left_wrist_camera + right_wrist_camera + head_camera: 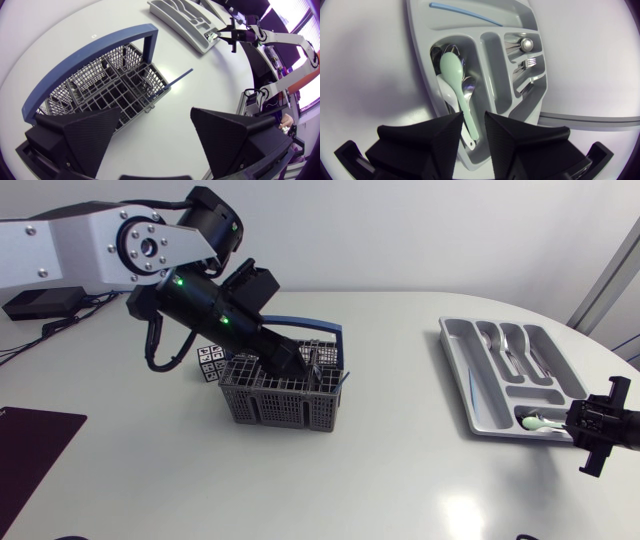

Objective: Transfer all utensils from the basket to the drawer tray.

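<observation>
Over the table's middle, my left gripper (300,365) hangs at the grey basket (270,405), its wedge fingers spread wide with nothing between them, one above the basket's corner cells and the other out past its wall. I judge that stance suits dropping onto whatever remains inside. A thin blue stick (177,79) pokes out over the basket's rim (the only utensil I can make out there). Toward the table's right edge, my right gripper (473,117) sits at the end of the drawer tray (492,65) nearest the front edge. There a mint-green spoon (452,70) lies on metal spoons (466,86) in one compartment, its handle end running under the gripper; whether it is clamped or let go I cannot tell. Spoons share one slot, a fork (530,62) has another, and a second blue stick (460,12) takes the long side channel, so sorting by kind looks to be the rule.
</observation>
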Motion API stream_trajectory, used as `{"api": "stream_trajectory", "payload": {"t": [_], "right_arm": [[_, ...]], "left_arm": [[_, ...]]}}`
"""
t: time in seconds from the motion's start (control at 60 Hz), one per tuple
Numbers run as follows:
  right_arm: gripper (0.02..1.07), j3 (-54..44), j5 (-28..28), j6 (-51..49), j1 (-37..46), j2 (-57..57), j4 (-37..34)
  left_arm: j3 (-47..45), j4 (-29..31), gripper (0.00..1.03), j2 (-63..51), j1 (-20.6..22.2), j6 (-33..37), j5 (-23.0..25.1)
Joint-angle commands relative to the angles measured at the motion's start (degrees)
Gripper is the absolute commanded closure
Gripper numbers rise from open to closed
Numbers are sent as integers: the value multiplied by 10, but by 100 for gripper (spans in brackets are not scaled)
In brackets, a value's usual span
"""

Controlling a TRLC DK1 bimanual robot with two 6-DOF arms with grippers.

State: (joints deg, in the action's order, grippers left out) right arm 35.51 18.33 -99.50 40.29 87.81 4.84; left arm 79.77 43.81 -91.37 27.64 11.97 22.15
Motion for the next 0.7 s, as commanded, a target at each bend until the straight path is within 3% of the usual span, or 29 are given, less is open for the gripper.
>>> {"api": "stream_trajectory", "payload": {"t": [0.0,0.25,0.533,0.683], "right_arm": [[53,-18,-2,-20,8,-6,7],[18,-11,1,37,12,-57,-39],[17,-10,6,169,-30,-131,-131],[17,-36,6,210,-61,-171,-144]], "left_arm": [[14,0,5,-14,-4,-12,-1],[20,0,6,-28,-4,-39,-4],[48,0,7,-64,7,-118,-18],[71,5,8,-90,20,-157,-36]]}}
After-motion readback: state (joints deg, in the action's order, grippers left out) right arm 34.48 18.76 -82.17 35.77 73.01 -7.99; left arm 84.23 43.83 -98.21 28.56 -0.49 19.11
